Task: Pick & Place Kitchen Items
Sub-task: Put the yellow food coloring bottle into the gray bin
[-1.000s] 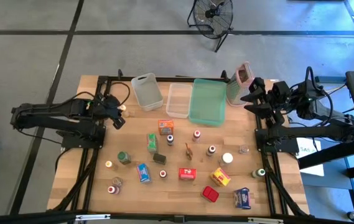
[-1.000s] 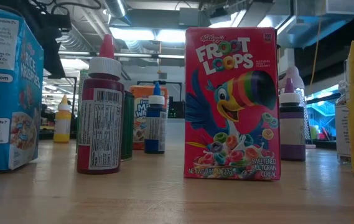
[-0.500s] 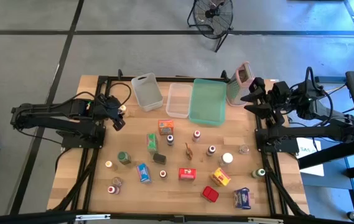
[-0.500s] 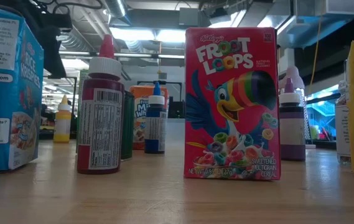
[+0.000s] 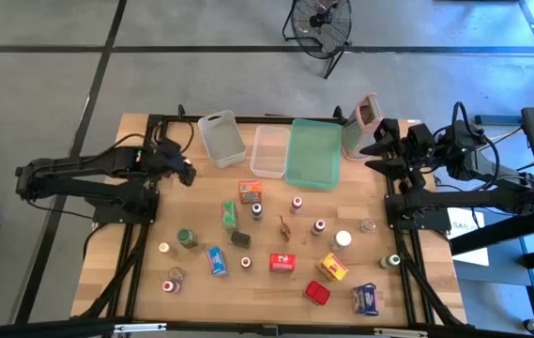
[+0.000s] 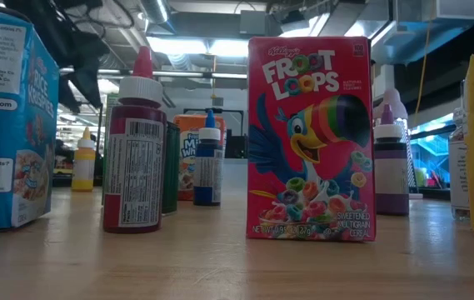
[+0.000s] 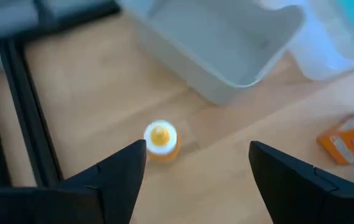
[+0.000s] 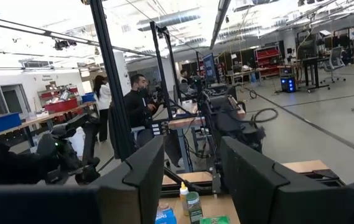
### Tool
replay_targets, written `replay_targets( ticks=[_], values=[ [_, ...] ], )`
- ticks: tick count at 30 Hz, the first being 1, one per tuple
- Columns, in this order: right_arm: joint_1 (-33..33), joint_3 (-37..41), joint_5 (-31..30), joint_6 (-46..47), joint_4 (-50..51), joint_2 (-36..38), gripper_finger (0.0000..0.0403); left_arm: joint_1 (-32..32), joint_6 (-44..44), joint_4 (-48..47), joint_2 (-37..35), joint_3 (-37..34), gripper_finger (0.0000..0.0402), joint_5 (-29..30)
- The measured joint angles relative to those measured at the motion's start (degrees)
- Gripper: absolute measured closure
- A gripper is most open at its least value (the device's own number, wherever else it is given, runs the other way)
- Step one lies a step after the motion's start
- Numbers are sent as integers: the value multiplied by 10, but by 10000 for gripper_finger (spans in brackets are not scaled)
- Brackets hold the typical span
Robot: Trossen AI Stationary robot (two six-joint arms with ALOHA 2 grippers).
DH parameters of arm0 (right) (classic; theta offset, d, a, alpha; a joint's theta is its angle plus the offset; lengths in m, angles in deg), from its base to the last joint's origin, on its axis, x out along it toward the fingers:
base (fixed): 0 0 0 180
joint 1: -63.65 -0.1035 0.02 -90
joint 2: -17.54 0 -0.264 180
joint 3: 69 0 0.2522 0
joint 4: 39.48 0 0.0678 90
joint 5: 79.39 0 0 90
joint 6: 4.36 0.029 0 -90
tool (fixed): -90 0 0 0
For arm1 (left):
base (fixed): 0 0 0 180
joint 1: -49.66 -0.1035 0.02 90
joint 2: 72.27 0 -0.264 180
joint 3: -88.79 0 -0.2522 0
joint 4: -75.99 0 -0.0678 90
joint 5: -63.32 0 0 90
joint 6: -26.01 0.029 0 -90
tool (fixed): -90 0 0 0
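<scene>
A small orange bottle with a yellow cap (image 7: 161, 140) stands upright on the wooden table near the far left, also seen as the yellow bottle (image 6: 84, 162) in the low view. My left gripper (image 7: 195, 168) hovers open above it, fingers slanting down, the bottle just ahead of one fingertip and untouched. Other kitchen items stand scattered mid-table: an orange box (image 5: 250, 191), a red cereal box (image 6: 310, 137), a dark red bottle (image 6: 134, 154). My right gripper (image 8: 192, 180) waits raised at the far right (image 5: 376, 150), open with nothing between its fingers.
Along the far edge stand two clear bins (image 5: 221, 138) (image 5: 268, 150), a teal tray (image 5: 312, 153) and a grey container with a pink rim (image 5: 360, 125). Black frame rails (image 5: 144, 225) run along both table sides. People stand in the room beyond the table.
My left gripper has rolled about its own axis and swung a little toward the table's right, over the yellow-capped bottle. The right arm has kept still.
</scene>
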Motion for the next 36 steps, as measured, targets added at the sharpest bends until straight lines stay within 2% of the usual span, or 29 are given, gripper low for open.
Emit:
replay_targets(
  ticks=[3, 7, 15, 36],
  values=[
    [0, 0, 0, -1, -1, -2, 242, -43, -25, 1, 24, 0, 123, -37],
    [0, 0, -1, -9, -3, -5, 242, -86, -25, 13, 56, 0, 123, -56],
    [0, 0, -1, 5, -2, -10, 242, -129, 3, 51, 107, 0, 123, -112],
    [0, 0, 0, 15, 2, -10, 242, -131, 20, 40, 160, 0, 123, -100]
  ],
)
